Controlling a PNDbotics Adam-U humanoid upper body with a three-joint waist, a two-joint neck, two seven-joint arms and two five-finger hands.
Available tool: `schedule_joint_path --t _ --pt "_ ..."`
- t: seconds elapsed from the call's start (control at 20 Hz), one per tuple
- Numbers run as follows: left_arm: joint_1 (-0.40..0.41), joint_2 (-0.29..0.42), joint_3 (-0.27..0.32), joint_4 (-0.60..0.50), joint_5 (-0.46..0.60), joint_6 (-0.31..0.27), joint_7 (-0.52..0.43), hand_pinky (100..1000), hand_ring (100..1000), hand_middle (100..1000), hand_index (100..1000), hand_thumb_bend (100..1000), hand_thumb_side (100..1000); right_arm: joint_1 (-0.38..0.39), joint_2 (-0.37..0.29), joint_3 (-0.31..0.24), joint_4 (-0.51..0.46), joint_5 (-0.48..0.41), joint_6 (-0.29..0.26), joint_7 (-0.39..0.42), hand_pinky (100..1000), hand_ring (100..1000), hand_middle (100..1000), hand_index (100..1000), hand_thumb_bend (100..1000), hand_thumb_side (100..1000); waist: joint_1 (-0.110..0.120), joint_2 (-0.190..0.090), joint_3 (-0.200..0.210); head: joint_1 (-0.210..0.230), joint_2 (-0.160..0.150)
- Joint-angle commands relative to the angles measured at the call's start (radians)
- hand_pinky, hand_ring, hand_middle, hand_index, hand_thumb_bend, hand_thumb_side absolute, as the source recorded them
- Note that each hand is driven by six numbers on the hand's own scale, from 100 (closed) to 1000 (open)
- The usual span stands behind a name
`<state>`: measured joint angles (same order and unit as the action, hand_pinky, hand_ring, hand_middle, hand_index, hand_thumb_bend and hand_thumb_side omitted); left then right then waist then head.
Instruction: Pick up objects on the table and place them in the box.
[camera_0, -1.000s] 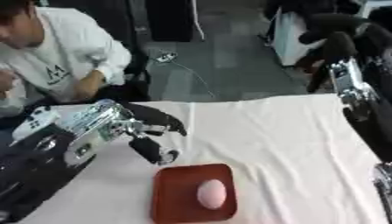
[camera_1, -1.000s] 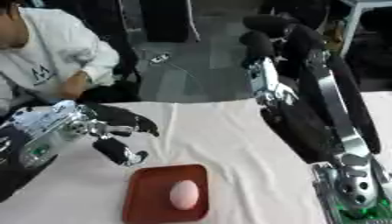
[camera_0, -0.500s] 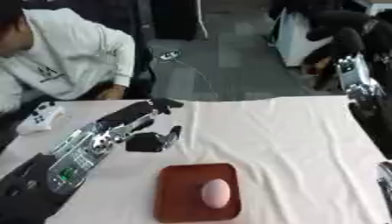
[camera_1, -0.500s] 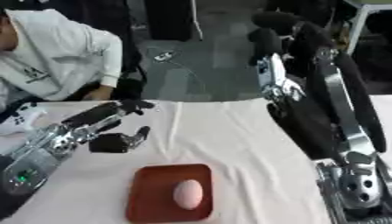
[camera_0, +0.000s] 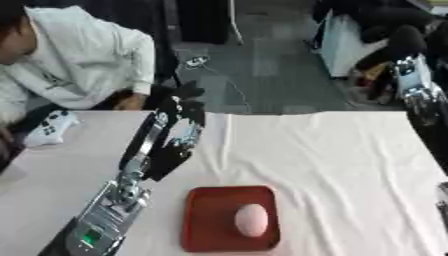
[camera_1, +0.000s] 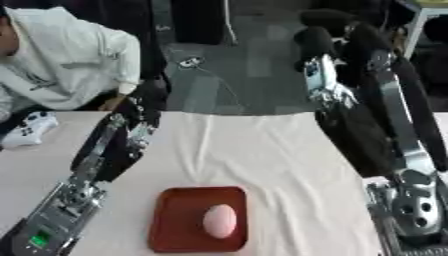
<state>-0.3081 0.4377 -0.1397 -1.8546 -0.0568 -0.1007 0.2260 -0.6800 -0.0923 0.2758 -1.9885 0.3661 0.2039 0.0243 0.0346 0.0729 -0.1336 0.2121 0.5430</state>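
A shallow red box (camera_0: 206, 200) lies on the white cloth near the front, and a pale pink egg-shaped object (camera_0: 251, 220) rests inside it, right of its middle. My left arm stretches from the lower left toward the table's far edge. Its left hand (camera_0: 179, 112) hovers open, fingers pointing away, well beyond the box and to its left, holding nothing. My right hand (camera_1: 322, 75) is raised high at the right, off the table, above its far edge; its grip is hidden.
A white game controller (camera_0: 48, 127) lies at the table's far left. A person in a white top (camera_0: 79, 55) leans in at the far left edge. The white cloth (camera_0: 332, 165) covers the table to the right of the box.
My left arm has raised the hand and turned it. The egg-shaped object stays in the box. The camera has shifted.
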Motion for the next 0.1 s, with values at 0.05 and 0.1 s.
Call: schedule_joint_path --t 0.05,0.1 --pt "-0.004 0.003 0.013 -0.073 0.059 -0.002 0.019 788 765 852 1000 100 746 -0.008 -0.007 -0.008 -0.011 0.007 0.003 -0.005 357 569 658 812 100 774 -0.001 -0.010 0.003 -0.004 0.002" --pt "-0.003 0.005 0.013 -0.086 0.072 0.001 0.022 788 764 851 1000 100 747 -0.007 -0.007 -0.008 -0.011 0.008 0.003 -0.005 357 569 658 812 100 775 -0.001 -0.011 0.005 -0.003 0.003"
